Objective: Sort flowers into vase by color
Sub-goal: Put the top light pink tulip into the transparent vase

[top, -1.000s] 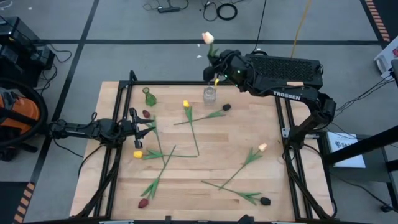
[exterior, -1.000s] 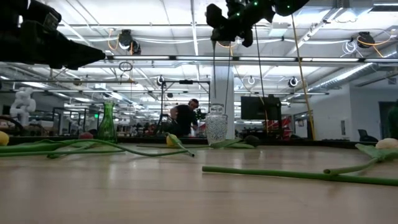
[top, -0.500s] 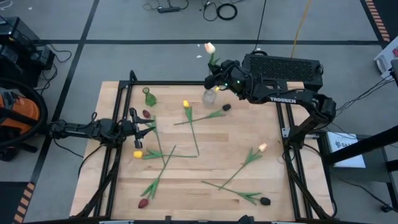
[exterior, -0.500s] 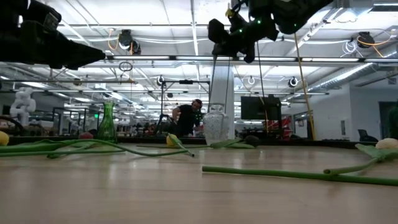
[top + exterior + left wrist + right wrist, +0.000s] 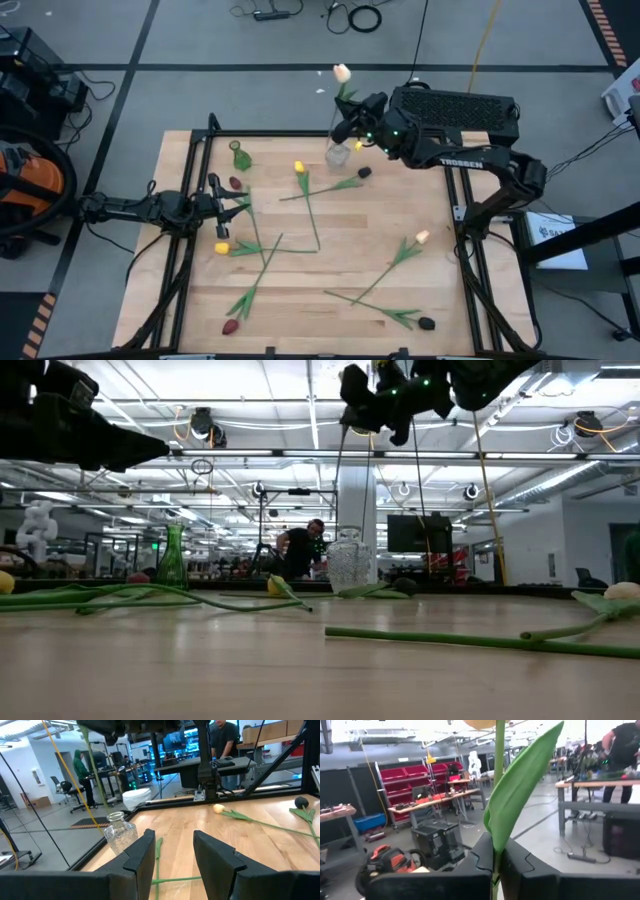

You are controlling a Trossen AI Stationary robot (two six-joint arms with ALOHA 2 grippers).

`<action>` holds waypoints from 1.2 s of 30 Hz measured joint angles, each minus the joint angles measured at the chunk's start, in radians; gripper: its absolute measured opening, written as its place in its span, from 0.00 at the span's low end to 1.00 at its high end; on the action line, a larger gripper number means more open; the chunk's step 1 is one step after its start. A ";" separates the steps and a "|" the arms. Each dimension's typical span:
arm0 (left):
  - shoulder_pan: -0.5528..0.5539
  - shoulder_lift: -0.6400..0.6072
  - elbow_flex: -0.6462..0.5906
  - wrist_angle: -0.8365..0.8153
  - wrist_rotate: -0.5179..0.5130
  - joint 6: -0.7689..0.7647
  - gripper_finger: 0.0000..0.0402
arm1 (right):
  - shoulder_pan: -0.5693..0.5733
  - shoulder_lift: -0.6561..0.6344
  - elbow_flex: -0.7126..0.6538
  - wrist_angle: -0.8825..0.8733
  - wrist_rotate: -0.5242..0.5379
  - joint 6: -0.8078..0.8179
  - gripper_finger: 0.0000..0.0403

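Cream-peach tulip (image 5: 342, 73) is the item in hand: your right gripper (image 5: 349, 120) has its jaws clenched on the stem, which the right wrist view shows pinched between the two fingers (image 5: 470, 870) with a broad leaf (image 5: 520, 785) rising past them.

Position: the gripper hangs high over the far edge of the surface (image 5: 330, 260), with the clear glass vase (image 5: 338, 153) just below it. The green glass vase (image 5: 240, 157) stands further left along the same far edge.

Key relation: the stem's long axis runs close to vertical, head up, cut end down toward the clear vase. In the low view the stem (image 5: 340, 480) drops from the gripper toward the vase mouth (image 5: 348, 535); whether the tip is inside the neck cannot be told. The coming move looks like a straight descent, then release.

Left gripper (image 5: 222, 205) waits at the left side, well above the surface, jaws parted with nothing between them, beside a yellow tulip (image 5: 222, 247). The right arm is plainly the nearer one to the vase.

View notes: the high view gives the layout and the remaining flowers lying flat, including a maroon tulip (image 5: 231, 326) near the front, but not stem height. The left wrist view shows the clear vase from the side with the stem (image 5: 97, 780) above it.
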 joint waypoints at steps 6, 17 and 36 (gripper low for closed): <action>0.000 0.000 0.000 0.000 0.000 0.000 0.36 | -0.002 -0.053 0.000 -0.110 0.050 -0.028 0.00; 0.000 0.000 0.000 0.000 0.000 0.000 0.36 | 0.003 -0.039 0.000 -0.195 0.055 -0.031 0.00; 0.000 0.000 0.000 0.000 0.000 0.000 0.36 | 0.004 0.069 0.000 -0.292 0.055 0.022 0.12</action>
